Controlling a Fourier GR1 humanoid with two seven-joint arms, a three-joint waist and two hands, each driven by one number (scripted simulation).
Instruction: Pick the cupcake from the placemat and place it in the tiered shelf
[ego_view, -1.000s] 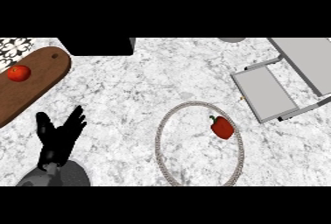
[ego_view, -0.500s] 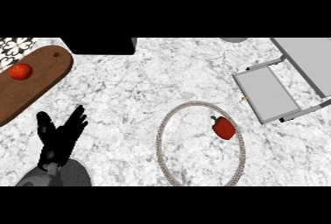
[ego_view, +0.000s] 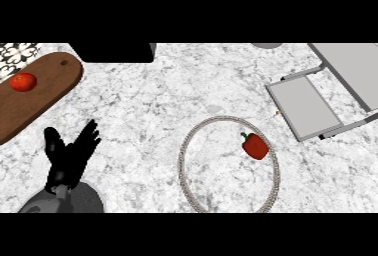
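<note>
A red bell pepper lies on the right part of a round marble-patterned placemat with a beaded rim, low in the middle of the counter. No cupcake shows. The grey tiered shelf stands at the upper right, its lower tray nearest the placemat. My left hand rests open at the lower left, fingers up, well apart from the placemat. My right hand is out of view.
A wooden cutting board at the upper left carries a red tomato. A black box sits at the counter's back edge, and a grey round object peeks in at the top.
</note>
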